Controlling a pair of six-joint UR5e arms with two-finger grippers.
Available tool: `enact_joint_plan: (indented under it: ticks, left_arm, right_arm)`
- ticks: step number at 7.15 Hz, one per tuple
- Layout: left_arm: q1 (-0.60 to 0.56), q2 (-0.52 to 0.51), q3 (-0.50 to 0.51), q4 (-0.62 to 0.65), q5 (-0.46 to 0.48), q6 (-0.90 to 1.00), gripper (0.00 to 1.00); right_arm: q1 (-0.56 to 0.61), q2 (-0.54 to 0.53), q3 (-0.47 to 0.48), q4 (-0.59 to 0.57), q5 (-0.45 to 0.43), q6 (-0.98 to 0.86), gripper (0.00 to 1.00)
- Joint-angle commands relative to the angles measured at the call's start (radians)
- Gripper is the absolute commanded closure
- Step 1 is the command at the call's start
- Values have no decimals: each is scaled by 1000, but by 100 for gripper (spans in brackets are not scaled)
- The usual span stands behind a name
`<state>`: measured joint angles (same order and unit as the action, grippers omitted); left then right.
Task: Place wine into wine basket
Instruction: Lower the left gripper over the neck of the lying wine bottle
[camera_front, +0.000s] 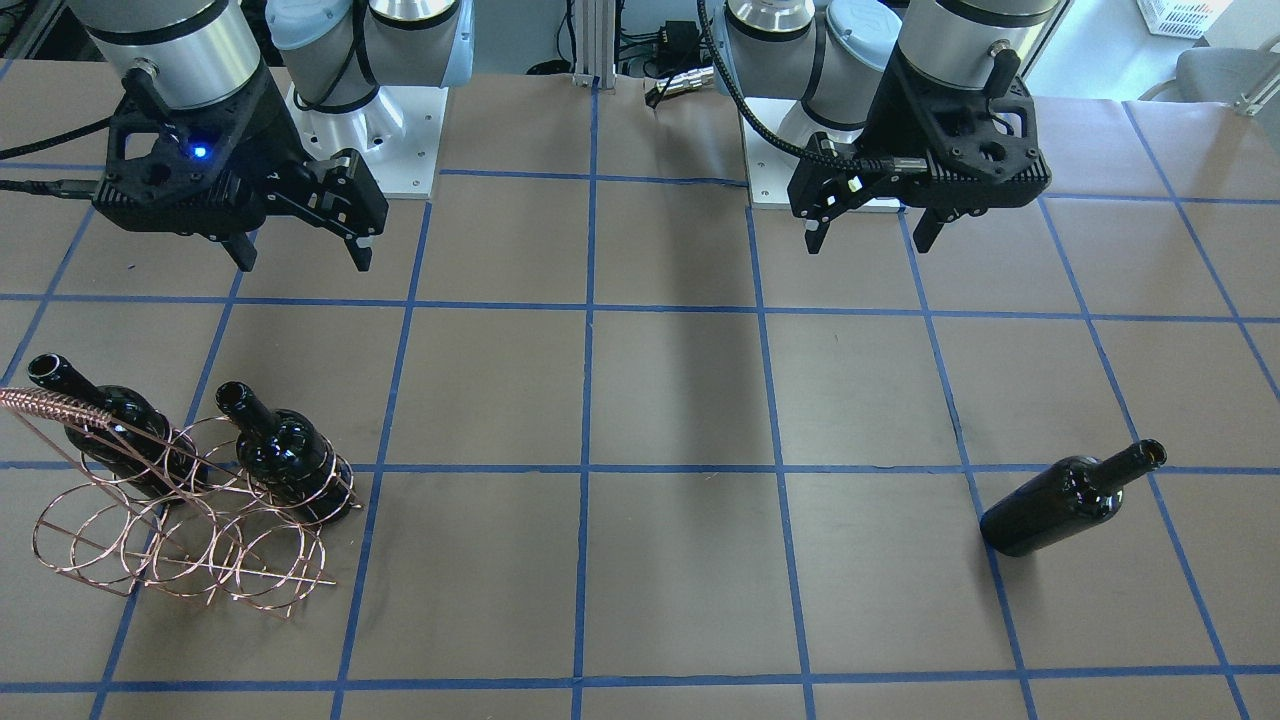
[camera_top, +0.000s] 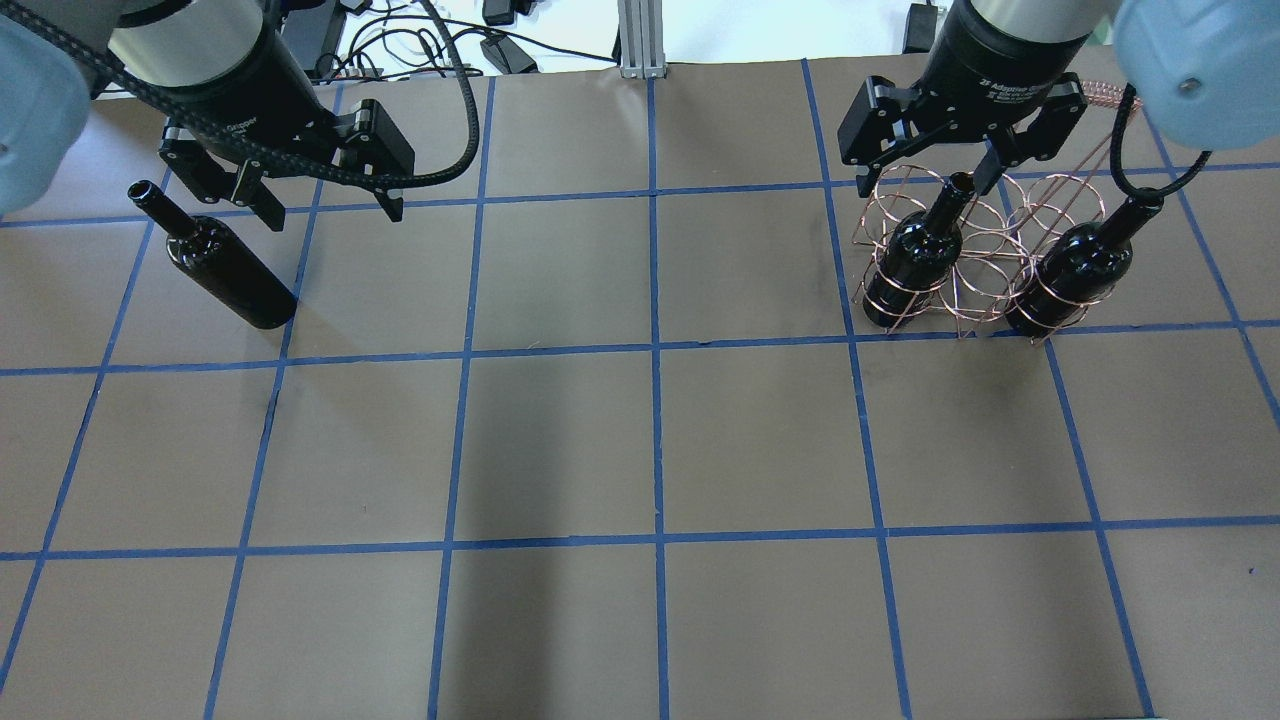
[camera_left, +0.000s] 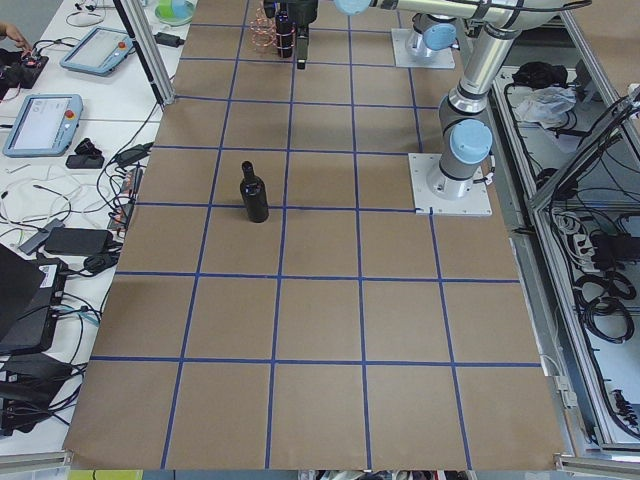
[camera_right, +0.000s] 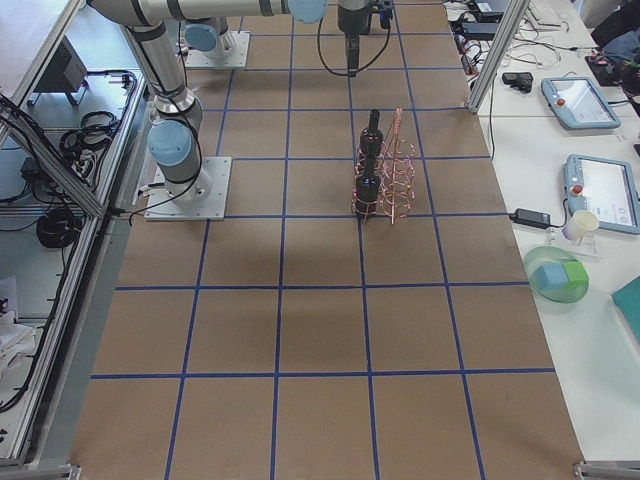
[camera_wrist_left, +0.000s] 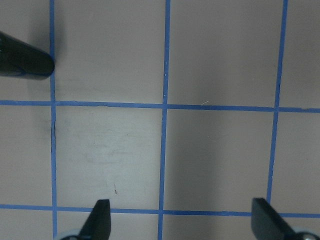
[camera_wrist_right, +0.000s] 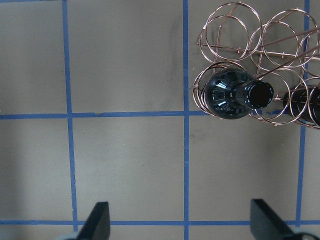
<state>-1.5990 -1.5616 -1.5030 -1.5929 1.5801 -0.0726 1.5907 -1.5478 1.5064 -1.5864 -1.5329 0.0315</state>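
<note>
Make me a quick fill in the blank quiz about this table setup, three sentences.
The wine basket holds ___ bottles.
The lone bottle stands upright on the table, nearest the ___ gripper.
The left gripper and right gripper are both empty and ___.
Missing words: two; left; open.

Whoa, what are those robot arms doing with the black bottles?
They're filling a copper wire rack with wine bottles. Two bottles already stand in its rings. The third bottle stands alone on the table, on the robot's left side. The left arm hangs near it and the right arm hangs by the rack, both with jaws open and holding nothing.
</note>
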Motion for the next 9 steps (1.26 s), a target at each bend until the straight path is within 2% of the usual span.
enact_joint_plan:
  ticks: [1, 4, 5, 8, 9]
  left_arm:
    - [2, 0, 0, 1, 0, 2, 0]
    - [23, -1, 0, 11, -3, 7, 0]
    - [93, -1, 1, 20, -5, 11, 0]
    - [331, -30, 15, 43, -5, 250, 0]
    - [414, -53, 7, 92, -6, 343, 0]
  right_arm:
    - [0, 0, 0, 0, 2, 1, 0]
    - [0, 0, 0, -6, 11, 1, 0]
    - [0, 0, 0, -10, 14, 1, 0]
    - [0, 2, 0, -1, -1, 1, 0]
    - [0, 2, 2, 0, -3, -1, 0]
